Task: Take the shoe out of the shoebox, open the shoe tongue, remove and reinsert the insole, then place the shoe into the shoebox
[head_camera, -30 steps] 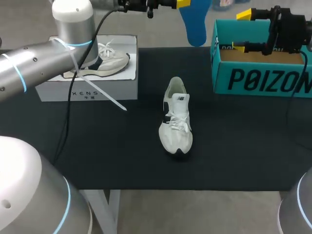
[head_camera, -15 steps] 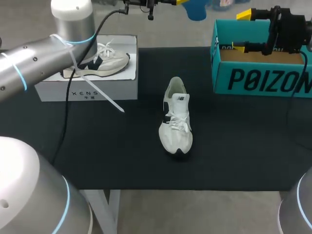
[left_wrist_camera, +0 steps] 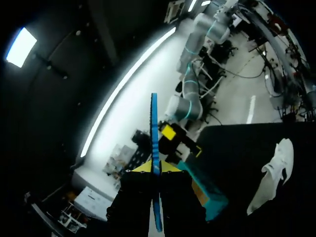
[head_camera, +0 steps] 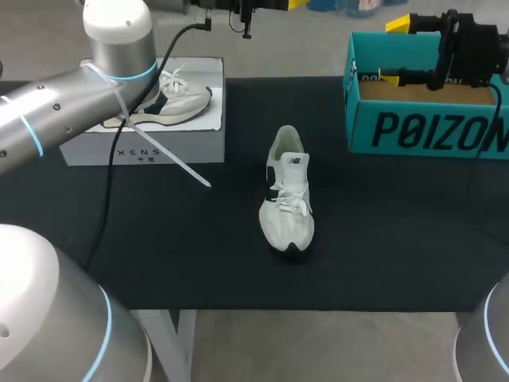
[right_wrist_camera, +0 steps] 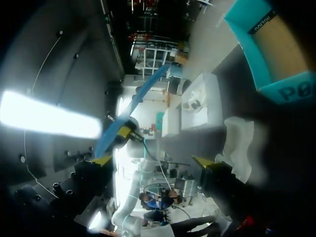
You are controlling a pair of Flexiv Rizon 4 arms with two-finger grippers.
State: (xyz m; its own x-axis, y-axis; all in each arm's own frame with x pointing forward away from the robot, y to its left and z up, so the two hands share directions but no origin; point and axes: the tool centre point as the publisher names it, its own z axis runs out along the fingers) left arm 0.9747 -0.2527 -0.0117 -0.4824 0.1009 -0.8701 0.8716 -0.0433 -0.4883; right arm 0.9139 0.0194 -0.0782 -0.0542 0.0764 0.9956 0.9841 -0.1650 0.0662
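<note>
1. The shoe [head_camera: 286, 195] lies in the middle of the worktop [head_camera: 398, 239], toe toward the near edge.
2. The shoebox [head_camera: 429, 131] stands at the far right, well apart from the shoe.
3. A second box [head_camera: 143, 145] sits at the far left, with a second shoe [head_camera: 179, 99] on top.
4. The right end effector [head_camera: 394, 50] hangs over the shoebox.
5. The left end effector [left_wrist_camera: 154, 168] is past the far edge, between the two boxes, with the insole [left_wrist_camera: 154, 128] pinched between its fingers.

White shoe [head_camera: 286, 195] upright mid-table; teal shoebox [head_camera: 429, 131] open; blue insole [left_wrist_camera: 154, 143] aloft.
</note>
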